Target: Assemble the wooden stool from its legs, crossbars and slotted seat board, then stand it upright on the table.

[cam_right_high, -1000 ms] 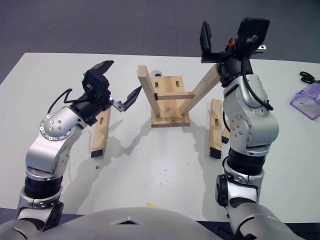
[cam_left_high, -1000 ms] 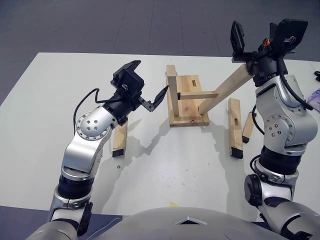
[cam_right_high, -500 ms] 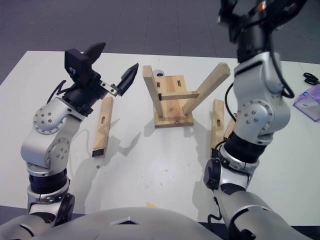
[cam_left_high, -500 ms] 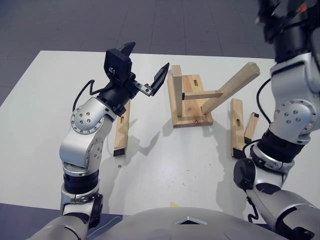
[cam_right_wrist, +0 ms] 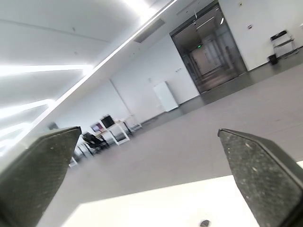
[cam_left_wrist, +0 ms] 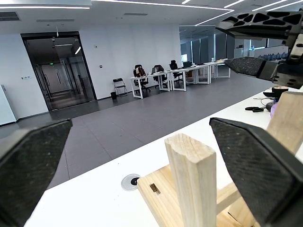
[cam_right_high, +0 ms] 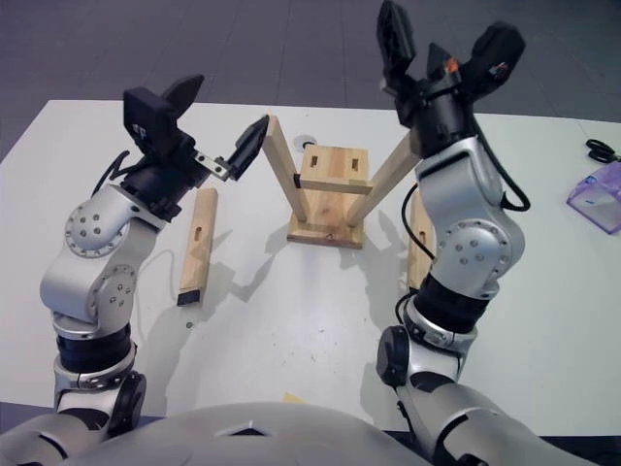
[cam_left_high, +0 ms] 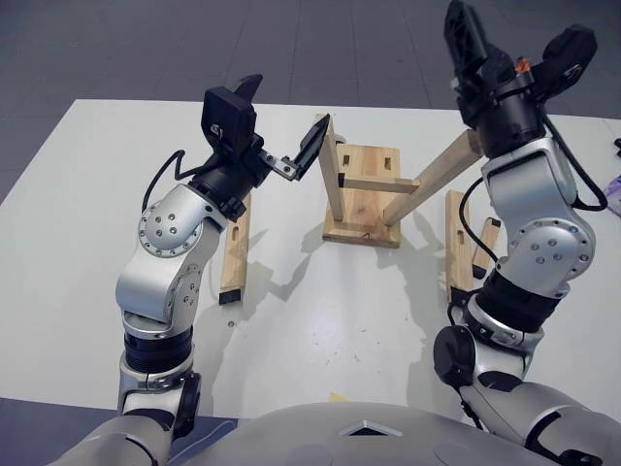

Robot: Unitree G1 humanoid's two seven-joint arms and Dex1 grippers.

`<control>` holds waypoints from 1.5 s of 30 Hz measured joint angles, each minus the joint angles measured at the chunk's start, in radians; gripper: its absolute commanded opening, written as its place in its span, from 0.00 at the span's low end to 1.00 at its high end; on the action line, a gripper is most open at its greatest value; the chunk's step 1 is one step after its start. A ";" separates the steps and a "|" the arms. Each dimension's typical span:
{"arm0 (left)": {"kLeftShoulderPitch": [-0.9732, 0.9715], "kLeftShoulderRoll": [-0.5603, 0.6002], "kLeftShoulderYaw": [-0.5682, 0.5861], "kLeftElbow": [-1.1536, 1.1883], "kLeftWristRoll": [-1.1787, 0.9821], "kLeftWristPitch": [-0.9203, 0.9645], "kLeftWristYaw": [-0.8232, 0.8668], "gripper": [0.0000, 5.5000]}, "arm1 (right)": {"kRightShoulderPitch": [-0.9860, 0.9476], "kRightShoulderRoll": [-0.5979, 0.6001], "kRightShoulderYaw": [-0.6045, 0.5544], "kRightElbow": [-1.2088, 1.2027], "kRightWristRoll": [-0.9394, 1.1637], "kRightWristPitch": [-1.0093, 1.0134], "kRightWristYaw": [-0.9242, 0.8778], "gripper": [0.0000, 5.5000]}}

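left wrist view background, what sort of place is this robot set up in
Most likely an open-plan office or lab floor: rows of desks with chairs stand in the background, dark glass doors lead out, and long strip lights run across the ceiling.

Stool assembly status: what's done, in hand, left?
Done: left leg and right leg stand in the seat board, joined by a crossbar. In hand: nothing; left gripper is open beside the left leg's top, right gripper open above the right leg. Left: loose leg and loose pieces by the right arm need fitting, then the stool goes upright.
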 measured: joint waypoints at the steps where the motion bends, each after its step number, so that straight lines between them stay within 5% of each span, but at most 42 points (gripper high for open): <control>1: -0.003 -0.001 0.003 0.000 0.001 0.000 0.006 0.98 | -0.016 -0.019 -0.013 0.024 -0.010 -0.018 0.000 0.98; 5: -0.012 -0.002 0.027 -0.002 0.008 -0.002 0.041 0.98 | -0.052 -0.185 -0.123 0.228 -0.105 -0.079 -0.026 0.98; 8: -0.017 0.003 0.085 -0.015 0.012 -0.002 0.075 0.98 | 0.016 -0.278 -0.033 0.255 -0.167 0.021 0.031 0.98; 13: -0.059 0.111 0.239 0.073 0.084 -0.011 0.132 0.98 | 0.188 -0.292 0.191 0.054 -0.008 0.284 0.243 0.98; 20: -0.056 0.179 0.337 0.097 0.098 -0.007 0.154 0.98 | 0.186 -0.269 0.233 -0.068 0.137 0.373 0.296 0.98; 25: 0.006 0.158 0.244 0.021 0.032 0.026 0.076 0.98 | 0.184 -0.265 0.234 -0.012 0.024 0.320 0.238 0.98; 31: 0.231 0.261 0.191 -0.213 -0.477 0.148 -0.305 0.98 | 0.208 -0.325 0.273 0.072 -0.236 0.221 0.181 0.98; 37: 0.065 0.350 0.158 -0.206 -0.669 0.191 -0.391 0.98 | 0.313 -0.370 0.476 0.204 -0.612 0.039 0.119 0.98; 40: -0.101 0.389 0.120 -0.177 -0.633 0.185 -0.397 0.98 | 0.344 -0.390 0.512 0.234 -0.729 0.004 0.105 0.98; 45: -0.291 0.419 -0.115 0.003 -0.314 0.053 -0.467 0.98 | 0.392 -0.341 0.517 0.250 -0.807 -0.033 0.092 0.98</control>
